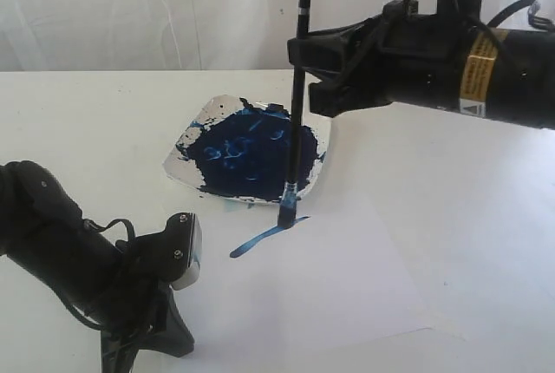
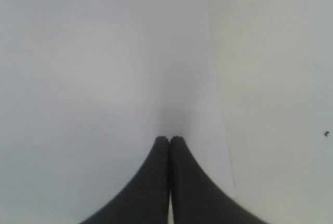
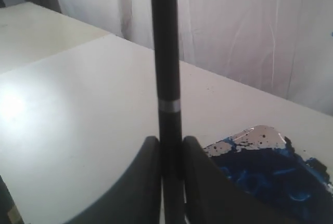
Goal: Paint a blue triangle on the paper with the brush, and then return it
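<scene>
The right end effector was shut tight on the brush, with 1 finger on each side of the thin black stick. It held the brush almost straight up, just under the pale band. The blue tip was down on the paper, close to the near edge of the plate. 1 short blue line lay on the paper and ran from the tip toward the left arm. It was only 1 side, so no whole triangle showed.

The plate sat on the worktop at the far edge of the paper. It was white and covered with dark blue paint.

The left end effector was closed, with its 2 tips touching and nothing between them. It was low over the white paper, near 1 edge of the sheet, well apart from the brush. Whether it pressed on the paper, I cannot tell.
</scene>
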Controlling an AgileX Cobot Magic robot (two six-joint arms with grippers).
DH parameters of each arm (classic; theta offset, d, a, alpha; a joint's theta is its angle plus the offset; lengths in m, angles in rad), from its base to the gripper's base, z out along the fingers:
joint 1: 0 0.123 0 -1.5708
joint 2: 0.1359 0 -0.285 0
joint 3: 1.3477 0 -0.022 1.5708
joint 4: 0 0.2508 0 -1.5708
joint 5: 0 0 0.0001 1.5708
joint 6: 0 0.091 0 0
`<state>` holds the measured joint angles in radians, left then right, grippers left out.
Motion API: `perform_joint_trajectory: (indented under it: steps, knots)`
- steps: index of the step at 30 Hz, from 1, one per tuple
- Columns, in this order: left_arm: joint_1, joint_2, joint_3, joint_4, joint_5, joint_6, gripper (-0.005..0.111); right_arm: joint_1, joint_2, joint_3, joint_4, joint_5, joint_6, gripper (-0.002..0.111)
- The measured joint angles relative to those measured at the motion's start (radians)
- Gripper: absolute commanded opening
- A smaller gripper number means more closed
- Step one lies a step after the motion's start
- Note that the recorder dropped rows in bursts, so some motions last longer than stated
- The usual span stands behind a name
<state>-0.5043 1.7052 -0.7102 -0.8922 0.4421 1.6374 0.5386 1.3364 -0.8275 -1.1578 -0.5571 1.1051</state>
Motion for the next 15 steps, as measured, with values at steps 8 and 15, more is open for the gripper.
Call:
perform_joint_trajectory:
  steps: [8,15]
  knots:
    - [0.000,0.002,0.000,0.000,0.003,0.000,0.000,0.243,0.056,0.010,0.655,0.173,-0.521,0.000]
    - [0.000,0.002,0.000,0.000,0.005,0.000,0.000,0.297,0.148,0.010,1.078,0.143,-0.893,0.000]
